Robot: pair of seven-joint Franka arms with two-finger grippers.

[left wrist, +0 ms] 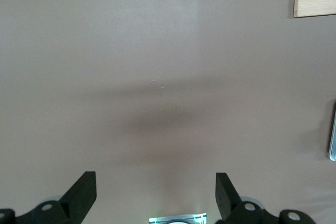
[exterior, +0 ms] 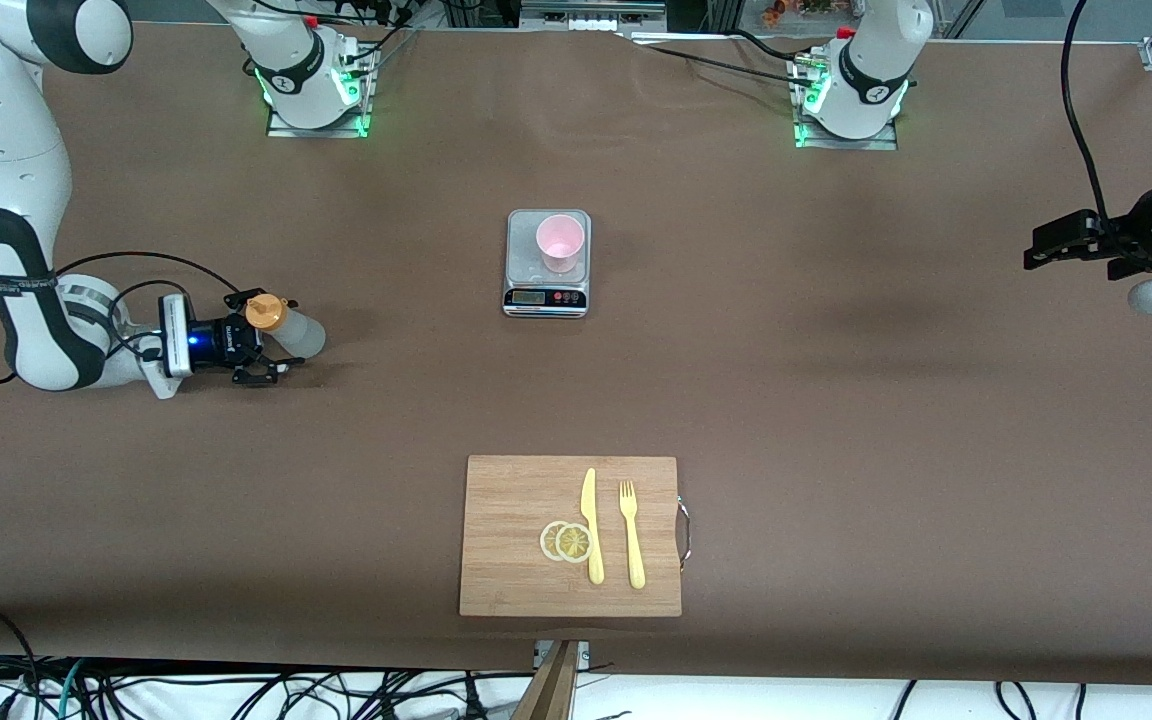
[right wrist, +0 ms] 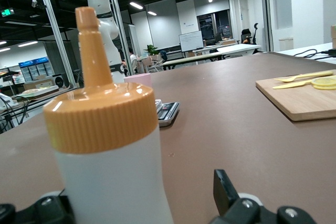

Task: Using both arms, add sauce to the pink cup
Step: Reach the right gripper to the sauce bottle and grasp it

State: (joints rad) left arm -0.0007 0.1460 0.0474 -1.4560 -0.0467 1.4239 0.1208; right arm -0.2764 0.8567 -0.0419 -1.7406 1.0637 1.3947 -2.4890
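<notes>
one bottle (exterior: 281, 325), one cup (exterior: 561, 243) (pink), two lemon slices (exterior: 565, 541)

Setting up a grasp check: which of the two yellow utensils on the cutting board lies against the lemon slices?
The knife, lying on the cutting board, touches the lemon slices; the fork lies apart, nearer the board's metal handle.

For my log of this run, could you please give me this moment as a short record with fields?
bottle: squeeze bottle upright on the table toward the right arm's end
right gripper: right gripper open around the bottle, not closed on it
left gripper: left gripper open, waiting above bare table at the left arm's end
cup: pink cup standing on the scale
board: cutting board with knife, fork, lemon slices
</notes>
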